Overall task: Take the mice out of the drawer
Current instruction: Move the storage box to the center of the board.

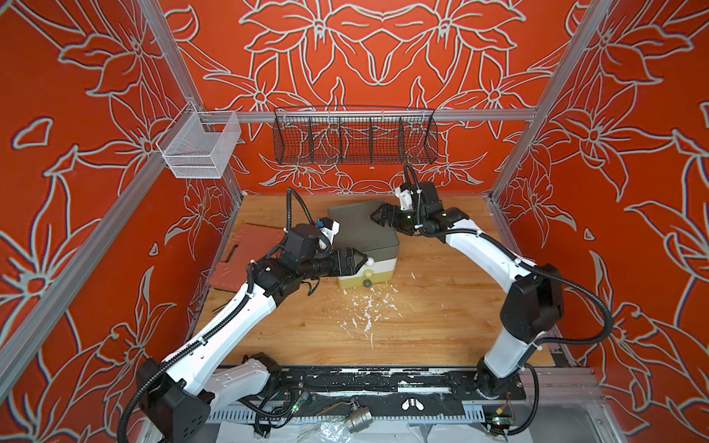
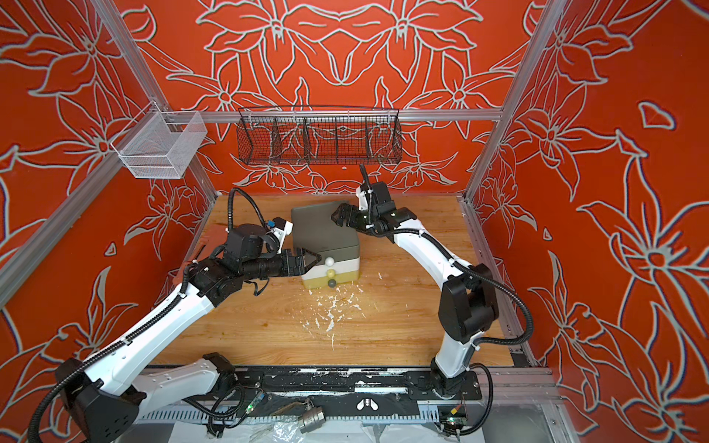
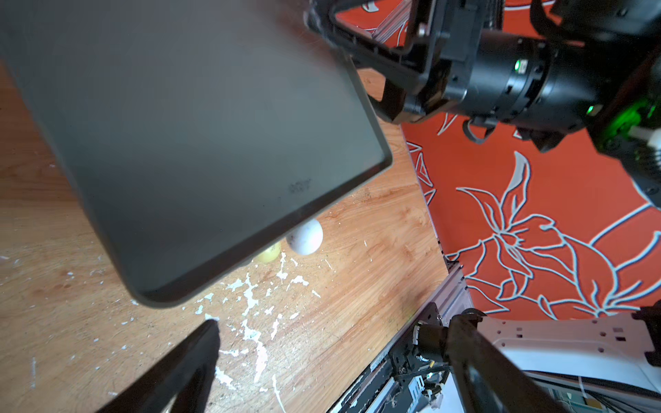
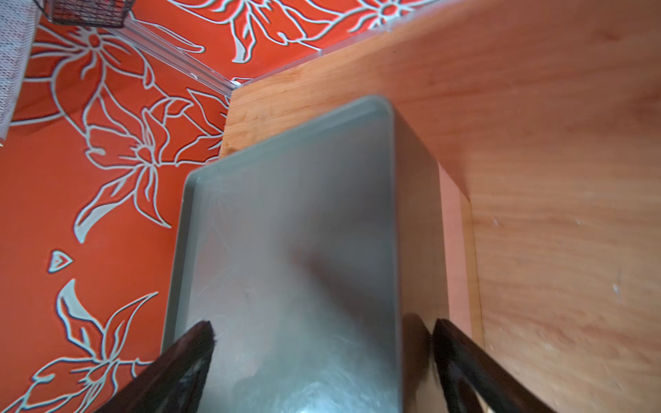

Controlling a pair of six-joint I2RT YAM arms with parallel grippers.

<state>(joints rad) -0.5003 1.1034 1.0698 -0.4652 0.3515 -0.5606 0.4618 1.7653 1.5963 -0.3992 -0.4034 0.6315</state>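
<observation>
Wooden table (image 1: 441, 314), red flowered walls: both grippers at a shut drawer unit (image 1: 358, 230).
Unit stands mid-table toward the far edge, all three drawers closed, the mice hidden from sight. Left gripper (image 1: 360, 261), jaws spread, points at the white top knob (image 1: 370, 262); right gripper (image 1: 380, 216), jaws spread, straddles the unit's far right top edge.

Both top views are bright and sharp, with soft, even light. The arms (image 1: 230, 326) drop only pale shadows on the desk (image 1: 422, 314). The flower lines on the wall (image 1: 57, 268) look smeared near the picture edges. In both wrist views the grey box (image 3: 179, 125) is very close and fuzzy. The right wrist view shows a white shine on it.
</observation>
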